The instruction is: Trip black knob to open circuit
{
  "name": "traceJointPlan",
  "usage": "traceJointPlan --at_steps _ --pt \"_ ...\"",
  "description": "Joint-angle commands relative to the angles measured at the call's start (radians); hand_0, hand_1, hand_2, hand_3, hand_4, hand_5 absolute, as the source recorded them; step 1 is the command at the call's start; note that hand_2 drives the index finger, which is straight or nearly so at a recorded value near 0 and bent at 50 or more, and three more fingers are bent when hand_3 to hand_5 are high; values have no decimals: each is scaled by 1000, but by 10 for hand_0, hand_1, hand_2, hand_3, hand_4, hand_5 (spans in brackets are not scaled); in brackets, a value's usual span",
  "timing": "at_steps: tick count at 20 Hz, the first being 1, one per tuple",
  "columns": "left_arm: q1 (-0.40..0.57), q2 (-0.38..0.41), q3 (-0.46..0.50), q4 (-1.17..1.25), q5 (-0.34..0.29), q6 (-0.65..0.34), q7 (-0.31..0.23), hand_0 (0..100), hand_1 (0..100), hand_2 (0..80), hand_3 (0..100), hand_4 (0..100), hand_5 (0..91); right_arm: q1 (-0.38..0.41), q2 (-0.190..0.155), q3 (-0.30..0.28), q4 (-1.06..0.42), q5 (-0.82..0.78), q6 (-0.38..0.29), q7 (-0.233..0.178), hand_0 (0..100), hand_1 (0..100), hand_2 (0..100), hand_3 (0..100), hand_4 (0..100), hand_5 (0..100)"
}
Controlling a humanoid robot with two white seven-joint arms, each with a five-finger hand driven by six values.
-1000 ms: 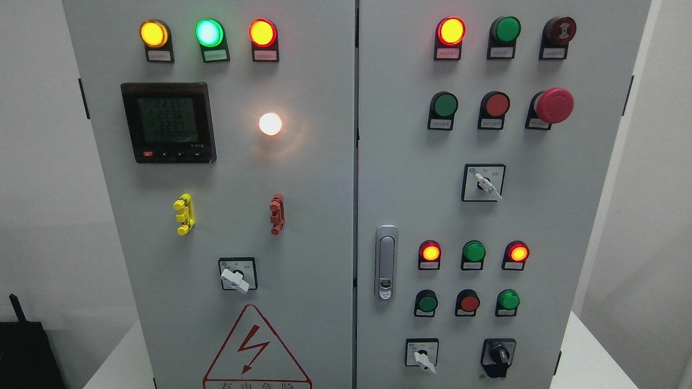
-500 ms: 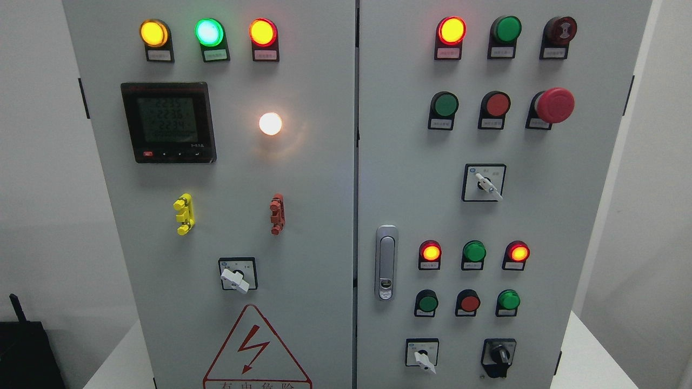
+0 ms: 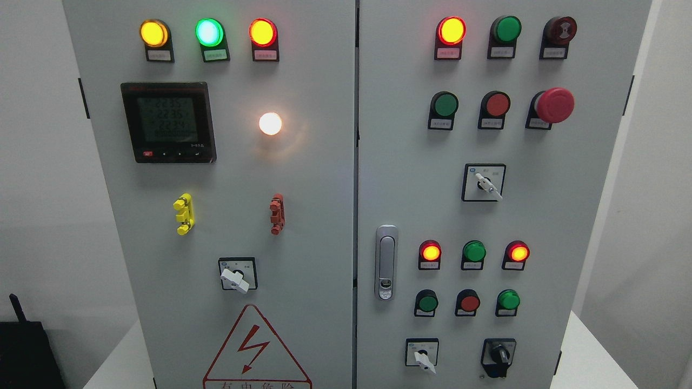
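head view | black knob [image 3: 499, 355] at lower right of frame, low on the cabinet's right door [image 3: 540, 227], right of a white-handled switch [image 3: 422, 355] | hands: neither in frame, state cannot be told | lamp [image 3: 270, 123] glows on left door

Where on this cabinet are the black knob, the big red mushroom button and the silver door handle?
black knob [image 3: 500, 355]: head view, on the knob's raised grip.
red mushroom button [image 3: 554, 105]: head view, on its domed cap.
silver door handle [image 3: 385, 262]: head view, on the middle of the lever.
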Motion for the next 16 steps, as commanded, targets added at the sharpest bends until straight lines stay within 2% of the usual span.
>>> traceJointPlan --at_steps 1,2,3,5,8,12,16 --pt "0 0 0 0 -23 1 0 120 389 0 0 0 0 -2 0 2 -217 13 8 -11 0 0 0 956 858 747" --pt "0 0 0 0 -23 1 0 120 389 0 0 0 0 -2 0 8 -239 13 8 -24 0 0 0 985 886 802" --pt "0 0 0 0 -23 1 0 120 389 0 0 0 0 -2 0 14 -255 12 8 -32 0 0 0 994 892 811" --pt "0 0 0 0 -23 1 0 120 389 0 0 0 0 0 -1 18 -291 10 8 -32 0 0 0 1000 936 892" --pt "0 0 0 0 -23 -1 0 120 389 0 0 0 0 -4 0 31 -355 9 18 -35 0 0 0 1000 989 954" --pt "0 0 0 0 -23 1 0 120 389 0 0 0 0 -8 0 29 -446 7 83 -57 0 0 0 1000 1000 986" --pt "0 0 0 0 -23 -1 0 120 389 0 0 0 0 -20 0 31 -496 7 115 -61 0 0 0 1000 1000 1000"
